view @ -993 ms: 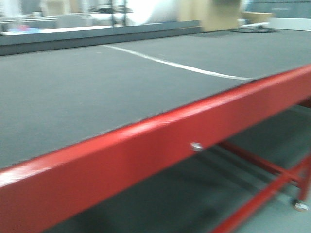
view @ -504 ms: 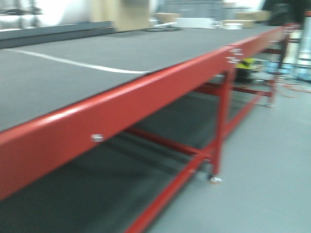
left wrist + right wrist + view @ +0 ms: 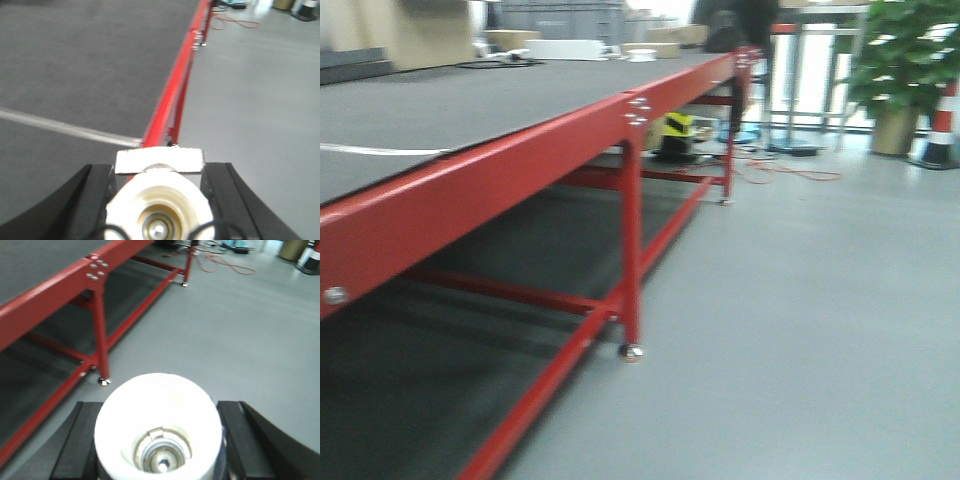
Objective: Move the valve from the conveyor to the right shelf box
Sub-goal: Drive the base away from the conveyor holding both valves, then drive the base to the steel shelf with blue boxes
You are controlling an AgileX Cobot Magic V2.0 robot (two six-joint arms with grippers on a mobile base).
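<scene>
We find a valve in each of the two wrist views. No valve lies on the part of the table [image 3: 520, 165] that shows, neither on the grey belt near the white stripe [image 3: 65, 127] nor along the red rail. (The pictures are blurred, so a small shiny piece far down the belt could escape us.) The shelf box is not in view.

The left hand [image 3: 160, 202] hangs over the edge of the table. The right hand [image 3: 157, 440] hangs over the bare floor [image 3: 240, 340], beside a red leg [image 3: 101, 340]. In each wrist view a white round valve [image 3: 131, 200] with a metal centre fills the bottom, between two black shapes. Each hand holds one.

The front camera looks along the table toward open floor and a potted plant [image 3: 905, 50]. We judge that the step in hand is travel with the base, not grasping. It goes with the valves in hand, not toward them. The next move calls for bringing the shelf box into view, then standing square to it before an arm reaches out.
</scene>
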